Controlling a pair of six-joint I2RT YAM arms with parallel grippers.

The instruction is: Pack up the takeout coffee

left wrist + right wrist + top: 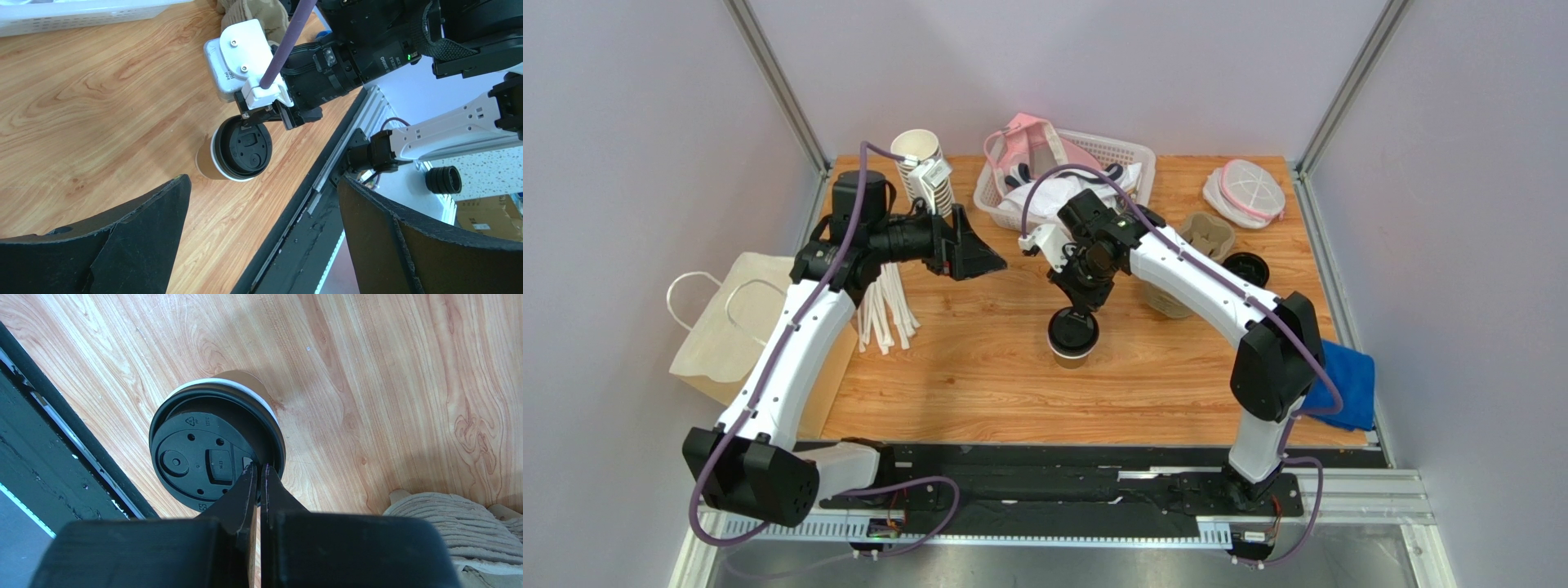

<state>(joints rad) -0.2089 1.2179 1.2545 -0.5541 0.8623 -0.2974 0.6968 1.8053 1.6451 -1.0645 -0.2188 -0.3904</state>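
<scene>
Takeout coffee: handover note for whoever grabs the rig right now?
Left gripper: open, empty, in the air left of the cup.
Right gripper: shut, tips on the rim of the round black plastic lid; no grip visible.
Kraft-brown paper cup: upright, near the middle of the wooden table.
Done: lid is on the cup; whether it is fully seated is unclear.
Left: cup not packed. Cream paper bag with handles lies at the table's left edge, probably the destination.
</scene>
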